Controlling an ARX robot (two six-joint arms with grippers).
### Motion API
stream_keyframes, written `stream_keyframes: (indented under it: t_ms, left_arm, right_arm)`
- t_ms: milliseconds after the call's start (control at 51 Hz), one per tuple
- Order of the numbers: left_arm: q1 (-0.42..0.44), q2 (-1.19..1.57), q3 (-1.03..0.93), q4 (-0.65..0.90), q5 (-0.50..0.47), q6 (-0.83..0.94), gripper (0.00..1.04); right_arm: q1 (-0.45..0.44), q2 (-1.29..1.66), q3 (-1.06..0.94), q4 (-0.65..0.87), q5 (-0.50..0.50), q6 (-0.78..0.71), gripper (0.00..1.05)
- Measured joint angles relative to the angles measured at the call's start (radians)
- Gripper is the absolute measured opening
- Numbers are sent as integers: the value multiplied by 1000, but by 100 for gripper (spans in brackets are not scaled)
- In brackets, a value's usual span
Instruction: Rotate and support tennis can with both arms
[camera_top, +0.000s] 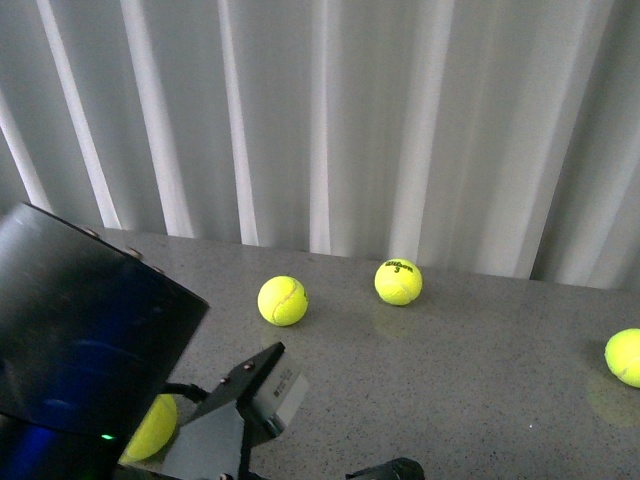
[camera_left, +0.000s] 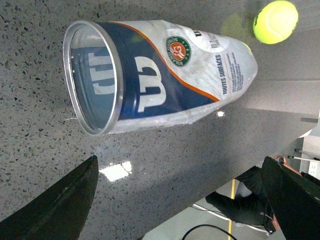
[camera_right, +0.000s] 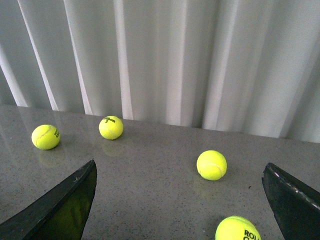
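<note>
The tennis can (camera_left: 160, 75), a clear tube with a blue-and-white label, white W, orange stripe and round red-green emblem, appears to lie on its side on the grey speckled table (camera_left: 30, 165), open mouth towards the left wrist camera. My left gripper (camera_left: 180, 200) is open, short of the can and not touching it, with only bare table between its black fingers (camera_left: 60, 205). My right gripper (camera_right: 177, 200) is open too, above the table with yellow balls beyond it. The front view does not show the can; the left arm's black bulk (camera_top: 80, 340) fills its lower left.
Yellow tennis balls lie about the table: several in the front view (camera_top: 282, 301), (camera_top: 398, 281), (camera_top: 625, 357), one past the can's far end (camera_left: 275, 21), and two close ahead of the right gripper (camera_right: 211, 165), (camera_right: 238, 229). White curtains (camera_top: 330, 120) back the table. The table's edge (camera_left: 200, 190) runs close beside the left gripper.
</note>
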Motion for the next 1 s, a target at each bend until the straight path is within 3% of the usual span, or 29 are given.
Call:
stream_keyframes:
  t_ms: [177,471,1001]
  left_arm:
    - [-11,137,68,64,-35,-30,98]
    - [8,180,105,40,-66,-32,98]
    - [-98,249,127,138,-68,-92,98]
  right_arm:
    - [0,0,0,0,0,0,98]
    - [0,0,0,0,0,0,98]
    - [0,0,0,0,0,0,98]
